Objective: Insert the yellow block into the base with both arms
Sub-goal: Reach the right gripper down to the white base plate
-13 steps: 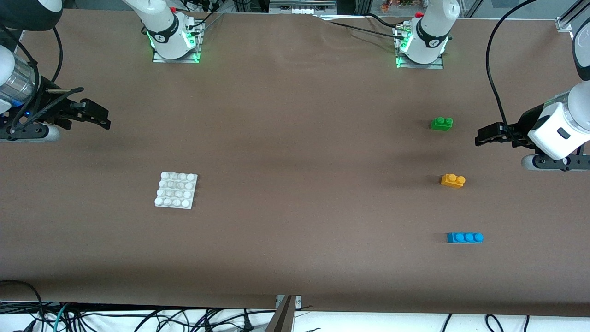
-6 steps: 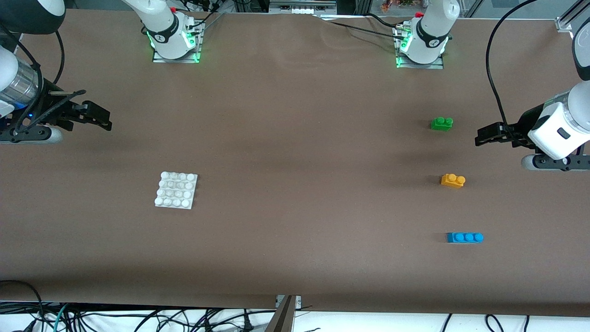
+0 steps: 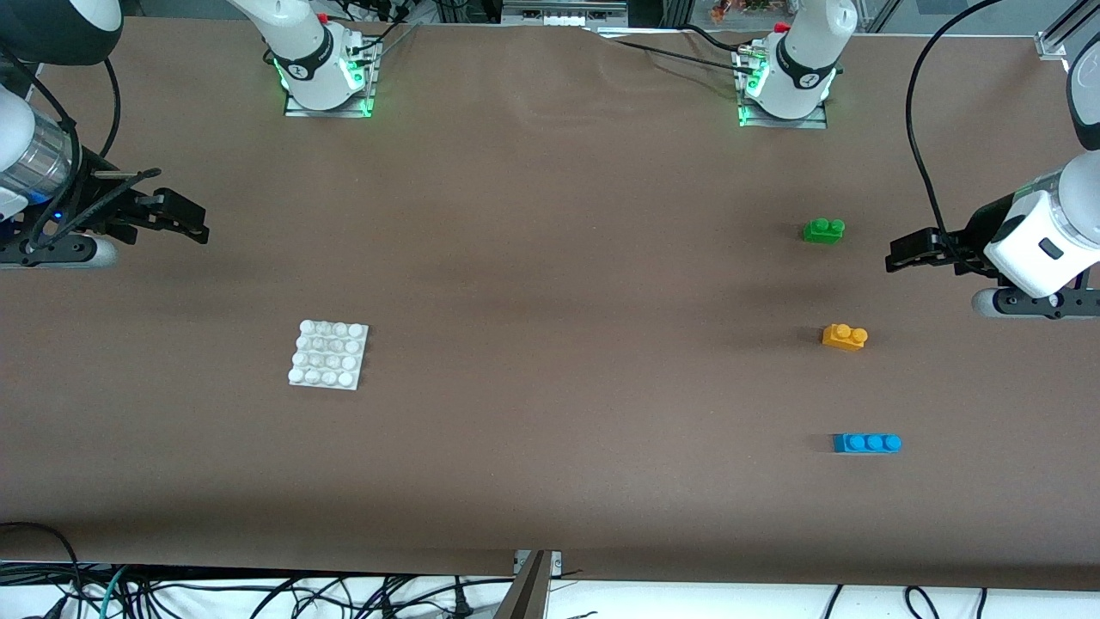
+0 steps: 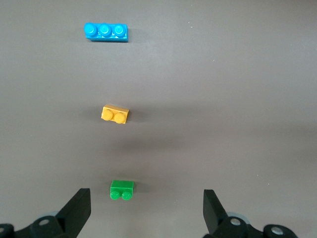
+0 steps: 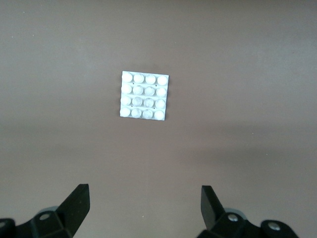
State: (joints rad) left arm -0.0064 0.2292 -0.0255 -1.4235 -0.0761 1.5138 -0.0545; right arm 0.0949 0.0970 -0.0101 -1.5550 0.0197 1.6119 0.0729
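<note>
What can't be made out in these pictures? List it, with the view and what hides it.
- Small orange-yellow plastic two-stud block: underside hidden in both the front and left wrist views; it rests on the table.
- Flat square white studded base plate: underside likewise hidden.
- Right gripper: front view edge cuts off the arm above it.
- Left gripper: wrist view's edge cuts off its finger bases.
- Both arms' upper links: outside the front view.

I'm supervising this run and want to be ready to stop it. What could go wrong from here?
The yellow block lies between the green brick and the blue brick, so the open left gripper may take the wrong one. The base lies loose on the table; it could slide unless the open right gripper steadies it.
</note>
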